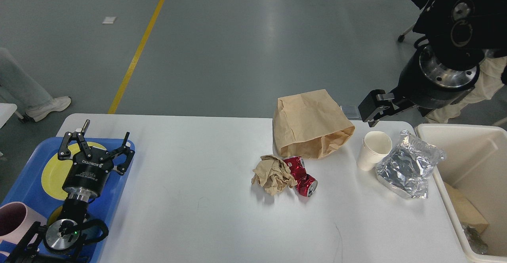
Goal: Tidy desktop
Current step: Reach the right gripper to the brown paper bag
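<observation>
left tool point(96, 146) hovers spread apart over the blue tray point(23, 164); right tool point(370, 114), state unclear, hangs beyond the white desk point(190, 199), where rubbish sits clustered near the bin point(475, 136) for easy dropping.

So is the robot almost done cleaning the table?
Not yet. Done: some scraps already lie in the cream bin, and a yellow plate and pink mug are on the blue tray. In hand: nothing; the left gripper is open over the tray. Left on the desktop: paper bag, crumpled paper, crushed red can, paper cup, foil bag.
</observation>
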Robot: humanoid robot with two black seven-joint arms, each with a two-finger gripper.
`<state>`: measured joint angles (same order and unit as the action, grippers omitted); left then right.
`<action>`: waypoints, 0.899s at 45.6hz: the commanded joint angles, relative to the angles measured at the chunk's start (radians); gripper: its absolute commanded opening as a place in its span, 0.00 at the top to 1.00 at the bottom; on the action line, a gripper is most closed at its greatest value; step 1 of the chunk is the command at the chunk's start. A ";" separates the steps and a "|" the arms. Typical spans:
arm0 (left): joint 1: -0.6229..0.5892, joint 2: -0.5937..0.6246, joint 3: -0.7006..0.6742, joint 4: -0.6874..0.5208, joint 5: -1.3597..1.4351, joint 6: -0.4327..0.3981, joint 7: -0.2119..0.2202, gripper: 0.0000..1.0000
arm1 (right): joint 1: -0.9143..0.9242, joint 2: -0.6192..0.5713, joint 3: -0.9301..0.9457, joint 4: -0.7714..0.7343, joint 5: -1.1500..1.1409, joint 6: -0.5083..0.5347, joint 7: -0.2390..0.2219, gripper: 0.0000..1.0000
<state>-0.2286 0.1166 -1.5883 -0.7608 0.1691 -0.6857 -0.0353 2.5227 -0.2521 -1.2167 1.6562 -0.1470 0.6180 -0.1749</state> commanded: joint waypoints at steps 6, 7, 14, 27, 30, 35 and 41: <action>0.000 0.000 0.001 -0.002 0.000 0.000 0.000 0.03 | -0.252 0.005 0.080 -0.125 0.254 -0.187 0.002 0.00; 0.000 0.000 -0.001 -0.002 0.000 0.000 0.000 0.03 | -0.292 0.005 0.091 -0.140 0.292 -0.219 0.002 0.00; 0.000 0.000 0.001 -0.002 0.000 0.000 0.000 0.03 | -0.593 0.013 0.262 -0.285 0.443 -0.460 0.002 0.00; 0.000 0.000 0.001 -0.002 0.000 0.000 0.002 0.03 | -1.137 0.008 0.624 -0.714 0.414 -0.501 -0.005 0.00; 0.000 0.000 0.001 -0.002 0.000 0.000 0.000 0.03 | -1.209 0.023 0.661 -0.811 0.400 -0.509 -0.001 0.00; 0.000 0.000 0.001 -0.002 0.001 0.000 0.000 0.03 | -1.343 0.083 0.709 -0.964 0.399 -0.514 0.011 0.00; 0.000 0.000 -0.001 -0.002 0.000 0.000 0.002 0.03 | -1.472 0.171 0.802 -1.174 0.388 -0.511 0.026 0.00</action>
<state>-0.2286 0.1166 -1.5877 -0.7625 0.1690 -0.6857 -0.0348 1.1559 -0.1568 -0.4856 0.6521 0.2510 0.1047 -0.1633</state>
